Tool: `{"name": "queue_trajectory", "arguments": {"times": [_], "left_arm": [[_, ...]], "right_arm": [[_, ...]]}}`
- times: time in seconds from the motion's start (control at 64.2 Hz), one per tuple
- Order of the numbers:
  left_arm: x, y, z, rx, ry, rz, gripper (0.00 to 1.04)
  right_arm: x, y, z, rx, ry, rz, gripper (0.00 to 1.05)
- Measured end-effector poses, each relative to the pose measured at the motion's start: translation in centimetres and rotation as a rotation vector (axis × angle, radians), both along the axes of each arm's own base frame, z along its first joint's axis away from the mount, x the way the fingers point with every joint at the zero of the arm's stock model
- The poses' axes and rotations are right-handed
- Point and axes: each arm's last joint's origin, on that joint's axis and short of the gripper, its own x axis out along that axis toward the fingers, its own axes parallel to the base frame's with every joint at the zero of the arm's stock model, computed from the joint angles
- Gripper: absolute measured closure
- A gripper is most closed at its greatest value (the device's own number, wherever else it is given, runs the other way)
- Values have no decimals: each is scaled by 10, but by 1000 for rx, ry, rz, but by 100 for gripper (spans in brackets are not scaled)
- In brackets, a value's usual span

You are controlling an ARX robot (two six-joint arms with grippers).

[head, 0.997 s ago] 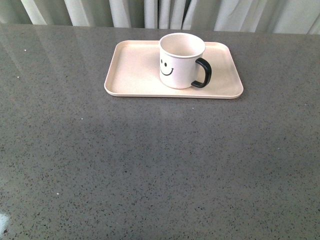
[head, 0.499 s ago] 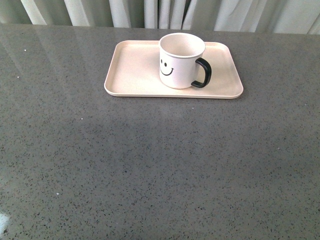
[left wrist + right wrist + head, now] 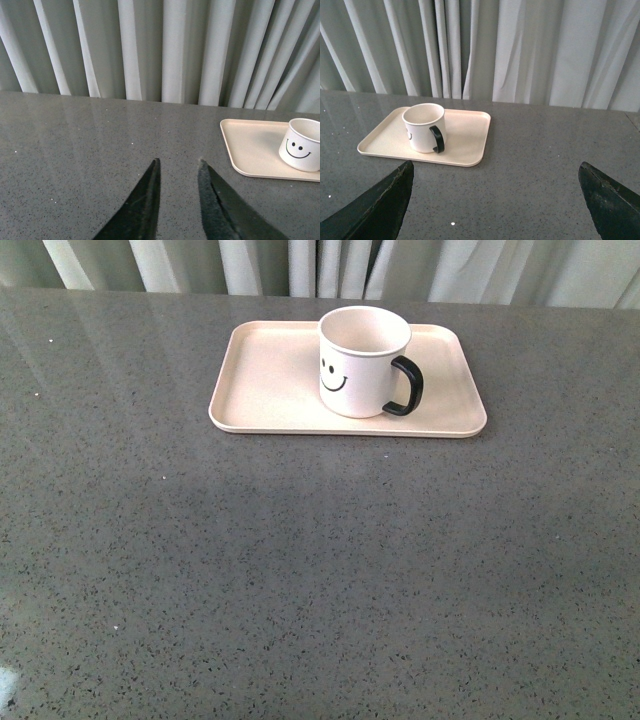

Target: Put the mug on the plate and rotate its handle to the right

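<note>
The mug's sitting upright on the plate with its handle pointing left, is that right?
Not quite. The mug does stand upright on the plate, but its handle points right, not left, as the front view shows.

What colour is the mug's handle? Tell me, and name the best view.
Glossy black, on a white mug. The handle shows best in the front view.
</note>
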Motion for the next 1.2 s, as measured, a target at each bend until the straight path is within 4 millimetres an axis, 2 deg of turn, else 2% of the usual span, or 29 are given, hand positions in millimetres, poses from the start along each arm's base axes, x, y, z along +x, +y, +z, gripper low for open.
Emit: {"name": "queue_trajectory", "arguments": {"times": [0.078, 0.156, 0.234, 0.327, 0.499, 0.514, 0.561, 0.576, 0.623, 0.654, 0.686, 0.763, 0.873, 1.013, 1.2], "left_arm": [[0, 0, 0, 0, 0, 0, 58], [0, 0, 0, 0, 0, 0, 46], [0, 0, 0, 0, 0, 0, 25], [0, 0, 0, 0, 0, 0, 9], [0, 0, 0, 2, -1, 0, 9], [0, 0, 0, 2, -1, 0, 9], [0, 0, 0, 2, -1, 1, 9], [0, 0, 0, 3, -1, -1, 9], [0, 0, 0, 3, -1, 0, 9], [0, 0, 0, 3, -1, 0, 9], [0, 0, 0, 3, -1, 0, 9], [0, 0, 0, 3, 0, 1, 9], [0, 0, 0, 3, -1, 0, 9], [0, 0, 0, 3, -1, 0, 9], [0, 0, 0, 3, -1, 0, 9]], "right_arm": [[0, 0, 0, 0, 0, 0, 9], [0, 0, 0, 0, 0, 0, 9], [0, 0, 0, 0, 0, 0, 9], [0, 0, 0, 0, 0, 0, 9], [0, 0, 0, -1, 1, 2, 9], [1, 0, -1, -13, 38, 34, 9], [4, -3, 2, -32, 350, 257, 9], [9, -5, 6, -5, 438, 336, 9], [21, -10, 13, 27, 477, 400, 9], [37, -15, 23, 31, 464, 426, 9], [45, -18, 28, 24, 450, 422, 9], [82, -27, 46, -17, 392, 377, 9], [127, -30, 53, -45, 362, 330, 9], [183, -13, 44, -57, 427, 324, 9], [239, 23, 30, -52, 539, 338, 9]]}}
